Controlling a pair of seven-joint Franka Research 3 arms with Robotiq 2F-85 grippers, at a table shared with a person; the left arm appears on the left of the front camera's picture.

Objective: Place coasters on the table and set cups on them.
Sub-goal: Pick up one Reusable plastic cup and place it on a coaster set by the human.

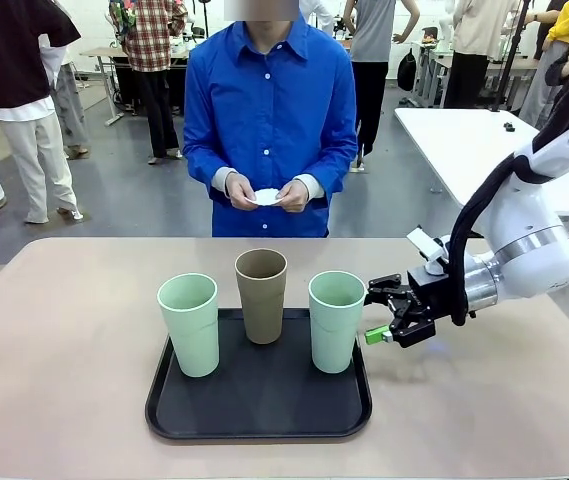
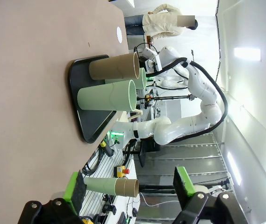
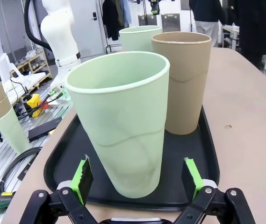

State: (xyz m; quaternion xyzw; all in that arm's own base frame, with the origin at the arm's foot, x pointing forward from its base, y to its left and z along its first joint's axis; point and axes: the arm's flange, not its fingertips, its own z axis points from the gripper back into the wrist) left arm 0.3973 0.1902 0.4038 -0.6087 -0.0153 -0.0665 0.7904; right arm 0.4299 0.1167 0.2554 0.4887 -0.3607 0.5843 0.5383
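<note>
I count two pale mint green tapered tumblers (image 1: 190, 325) (image 1: 335, 320), one olive-brown tapered tumbler (image 1: 262, 295), one black rounded-corner tray (image 1: 259, 418) and one small white lacy paper doily (image 1: 267, 196).

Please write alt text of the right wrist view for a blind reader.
The open right gripper faces a pale mint green tapered cup standing on a black rounded tray, with an olive-brown cup and a second mint cup behind.

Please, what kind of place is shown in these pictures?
Probably a robotics lab: a white robot arm reaches over the table, a yellow box with a red button lies beyond its edge, and a white work table stands behind.
</note>
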